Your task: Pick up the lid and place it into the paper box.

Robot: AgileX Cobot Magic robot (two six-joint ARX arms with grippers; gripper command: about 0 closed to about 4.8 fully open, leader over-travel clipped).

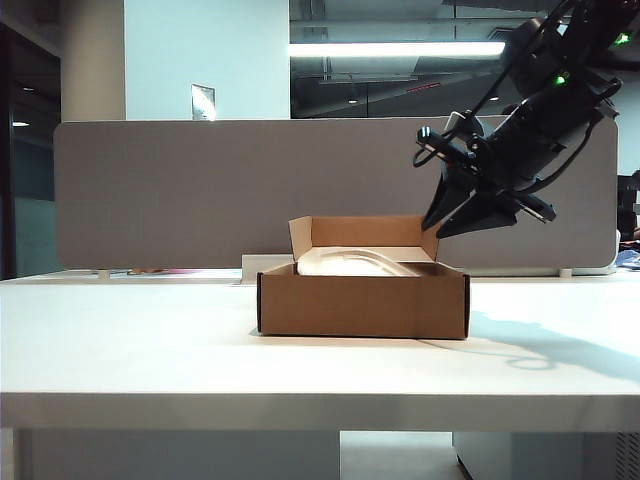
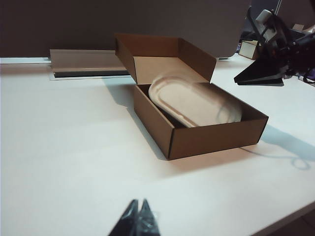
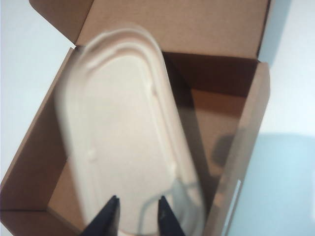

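The off-white lid (image 1: 350, 262) lies slanted inside the brown paper box (image 1: 360, 305), one long side raised near the box's rim. Seen from the left wrist, the lid (image 2: 194, 101) fills most of the box (image 2: 211, 137) in front of its raised rear flap. My right gripper (image 1: 440, 230) hangs above the box's right front part, pointing down at it. In the right wrist view this gripper (image 3: 138, 199) is open over the blurred lid (image 3: 123, 137), with nothing between its fingers. My left gripper (image 2: 139, 202) is shut and empty, over the table well in front of the box.
A grey partition panel (image 1: 250, 190) runs along the back of the white table (image 1: 150, 340). A long white rail (image 2: 83, 64) lies behind the box. Small cartons (image 2: 248, 49) stand at the far right. The table's front edge is near the left gripper.
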